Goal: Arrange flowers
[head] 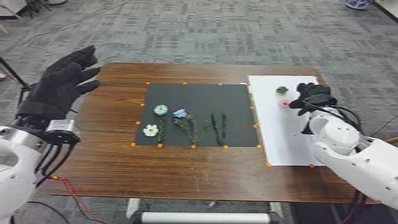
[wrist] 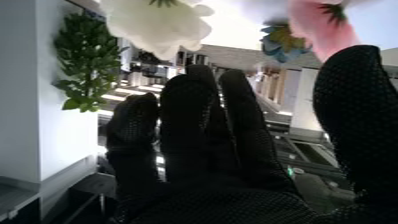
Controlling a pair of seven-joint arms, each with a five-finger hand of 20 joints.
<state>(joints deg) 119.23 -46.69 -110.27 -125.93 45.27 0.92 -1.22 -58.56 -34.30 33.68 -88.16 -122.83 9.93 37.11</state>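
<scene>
In the head view my right hand [head: 314, 95] is over the white board [head: 280, 140], beside a pink flower [head: 285, 103] and a small dark bluish flower [head: 282, 90]. The right wrist view has my right hand [wrist: 200, 135] open, fingers straight, with a white flower [wrist: 160, 25], a pink flower [wrist: 320, 27], a blue-yellow flower [wrist: 284, 44] and a leafy green sprig [wrist: 86, 62] beyond it. On the black mat [head: 197, 95] lie a pale blue bloom [head: 161, 109], a blue flower [head: 179, 113], a white flower [head: 150, 130] and thin green stems [head: 194, 130]. My left hand [head: 58, 90] is raised open at the table's left.
Small orange markers line the mat's edges and mark the board's lower edge. The brown table [head: 178, 172] extends in front of both. Cables hang beside each arm, and a white bar [head: 206, 218] stands low at the table's near side.
</scene>
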